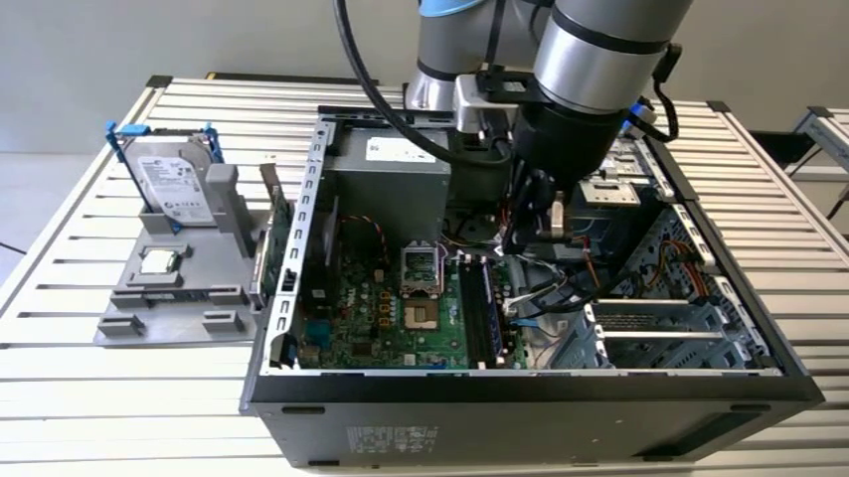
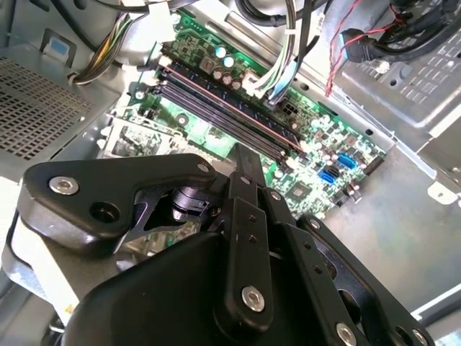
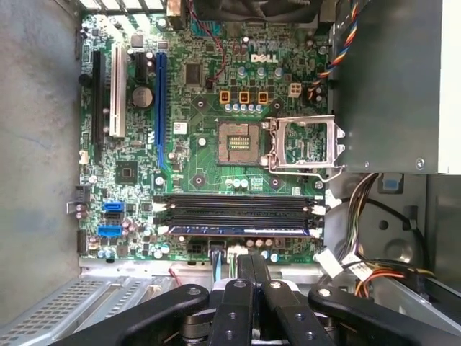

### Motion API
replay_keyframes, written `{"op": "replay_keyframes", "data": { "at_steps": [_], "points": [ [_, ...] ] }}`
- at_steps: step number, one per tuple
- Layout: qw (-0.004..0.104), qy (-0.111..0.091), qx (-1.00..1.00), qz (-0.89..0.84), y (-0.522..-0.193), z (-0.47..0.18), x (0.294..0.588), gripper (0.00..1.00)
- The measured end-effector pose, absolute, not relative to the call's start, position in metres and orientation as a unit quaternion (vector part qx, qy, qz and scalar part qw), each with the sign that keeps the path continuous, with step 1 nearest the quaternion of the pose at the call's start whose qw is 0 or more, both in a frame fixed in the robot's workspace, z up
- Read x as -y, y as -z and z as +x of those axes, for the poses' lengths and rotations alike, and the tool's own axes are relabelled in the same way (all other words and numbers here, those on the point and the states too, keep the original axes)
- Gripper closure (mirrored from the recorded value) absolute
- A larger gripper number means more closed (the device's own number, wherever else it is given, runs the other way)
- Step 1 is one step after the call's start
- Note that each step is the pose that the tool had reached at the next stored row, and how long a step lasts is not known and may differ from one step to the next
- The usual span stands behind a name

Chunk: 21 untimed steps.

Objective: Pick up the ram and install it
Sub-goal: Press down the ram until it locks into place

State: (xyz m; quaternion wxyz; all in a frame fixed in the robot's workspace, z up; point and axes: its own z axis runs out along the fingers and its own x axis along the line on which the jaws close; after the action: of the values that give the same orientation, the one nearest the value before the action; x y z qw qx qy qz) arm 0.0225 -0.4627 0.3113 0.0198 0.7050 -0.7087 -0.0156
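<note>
The ram (image 3: pixel 241 231) is a bluish stick lying along the memory slot nearest the case edge, beside two dark empty-looking slots (image 3: pixel 238 205). In the exterior view the ram (image 1: pixel 494 316) runs along the exterior view's right side of the motherboard (image 1: pixel 385 308). My gripper (image 3: pixel 252 268) hovers just off that slot with its black fingers pressed together and nothing between them. In the second wrist view the gripper (image 2: pixel 243 157) points down towards the memory slots (image 2: pixel 223 108). In the exterior view my gripper (image 1: pixel 528 238) hangs inside the open computer case (image 1: pixel 531 397).
The CPU socket (image 3: pixel 302 140) stands open beside the grey power supply (image 1: pixel 392 169). Bundled cables (image 1: pixel 558 293) lie close to the gripper. On the exterior view's left, a grey fixture (image 1: pixel 173 318) holds a hard drive (image 1: pixel 173 184), a small chip (image 1: pixel 159 260) and a green card (image 1: pixel 278 238).
</note>
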Motion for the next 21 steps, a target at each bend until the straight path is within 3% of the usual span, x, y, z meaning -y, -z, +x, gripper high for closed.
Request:
{"op": "replay_keyframes", "data": {
  "at_steps": [21],
  "points": [
    [0.020,0.016,0.709,0.705,-0.332,0.022,0.463,1.00]
  ]
}}
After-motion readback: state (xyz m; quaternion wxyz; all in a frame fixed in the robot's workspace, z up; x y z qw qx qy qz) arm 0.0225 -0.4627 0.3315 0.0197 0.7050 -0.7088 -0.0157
